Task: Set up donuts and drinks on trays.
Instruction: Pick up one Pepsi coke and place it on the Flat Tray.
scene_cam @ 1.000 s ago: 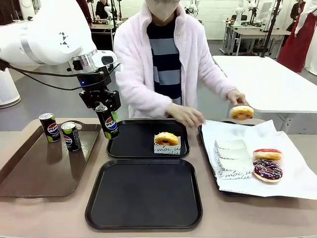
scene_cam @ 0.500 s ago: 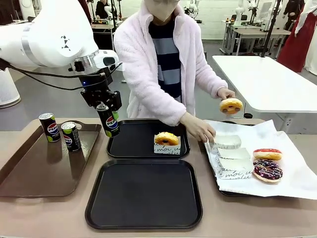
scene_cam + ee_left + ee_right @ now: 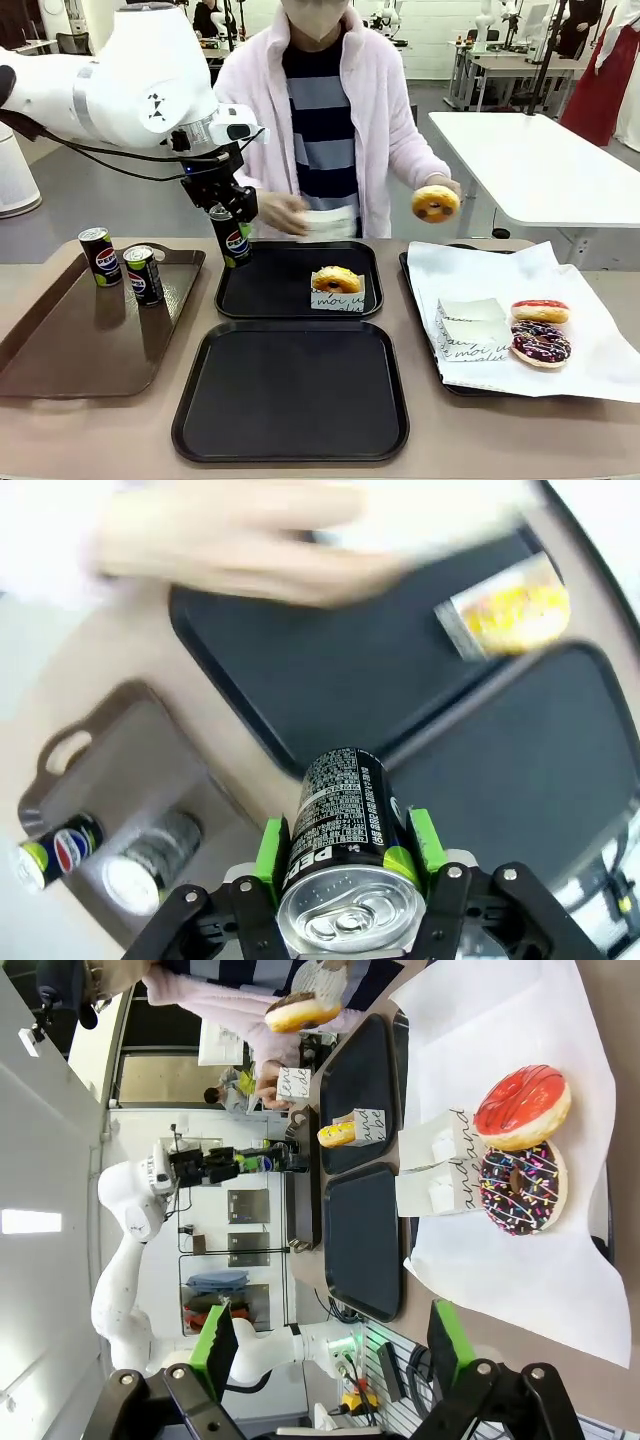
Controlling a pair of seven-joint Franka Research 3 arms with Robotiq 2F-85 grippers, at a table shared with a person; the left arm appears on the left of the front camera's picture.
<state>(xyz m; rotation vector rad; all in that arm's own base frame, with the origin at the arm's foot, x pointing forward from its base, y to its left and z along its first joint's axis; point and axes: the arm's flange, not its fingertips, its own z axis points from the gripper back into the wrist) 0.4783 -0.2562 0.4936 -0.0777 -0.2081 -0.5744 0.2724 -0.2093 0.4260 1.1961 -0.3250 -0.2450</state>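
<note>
Over the far-left corner of the far black tray point(image 3: 268, 292), I have the left gripper point(image 3: 344, 852) pinching a slightly tilted Pepsi can point(image 3: 235, 243), and I judge it could land on the rim and topple, or bump the person's hand point(image 3: 283, 214) just beside it.

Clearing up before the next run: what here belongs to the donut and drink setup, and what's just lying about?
Job: held can, spare cans, far black tray, near black tray, sleeved donut, person's donut, red donut, sprinkled donut, brown tray, paper-lined tray.
Lying about: nothing.
</note>
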